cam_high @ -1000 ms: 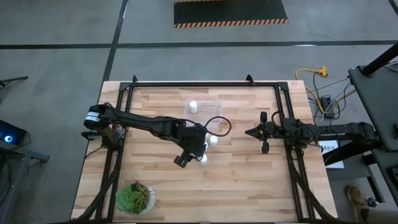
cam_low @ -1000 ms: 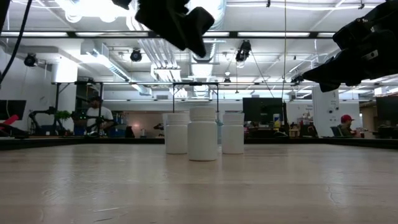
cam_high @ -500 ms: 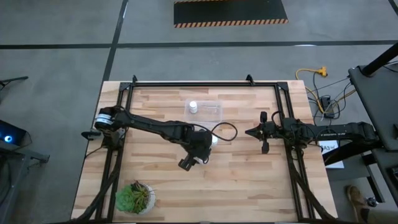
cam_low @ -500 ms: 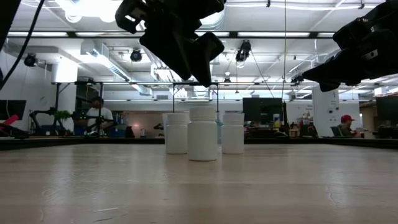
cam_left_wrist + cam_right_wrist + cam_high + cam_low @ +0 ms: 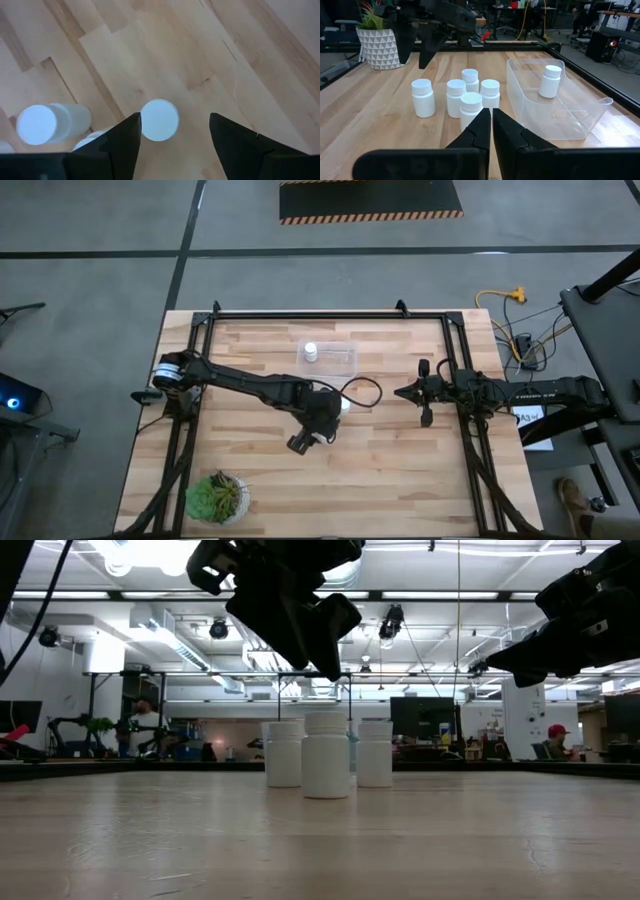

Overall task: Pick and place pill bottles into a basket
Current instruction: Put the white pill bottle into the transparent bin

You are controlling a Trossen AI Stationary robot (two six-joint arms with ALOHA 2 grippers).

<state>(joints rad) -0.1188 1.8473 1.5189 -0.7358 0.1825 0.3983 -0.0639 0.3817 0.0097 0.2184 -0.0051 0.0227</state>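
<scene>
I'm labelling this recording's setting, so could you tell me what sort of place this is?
Probably a robotics lab or workshop: a wooden table in a black frame on bare concrete, exposed ceiling ducts and lights, and more workbenches behind.

Pill bottles: six in total; one stands inside the basket [image 5: 559, 107] as the pill bottle in the basket [image 5: 550, 81]; five stand on the table [image 5: 375, 115] outside it, namely the far-left bottle [image 5: 422, 98], the second bottle [image 5: 456, 98], the rear bottle [image 5: 469, 80], the right-hand bottle [image 5: 490, 93] and the nearest bottle [image 5: 470, 110]; basket count: one, clear plastic; potted plant [image 5: 216, 498]: one; robot arms: two, each with one gripper, the left gripper [image 5: 172, 132] and the right gripper [image 5: 491, 120]; table count: one.
</scene>
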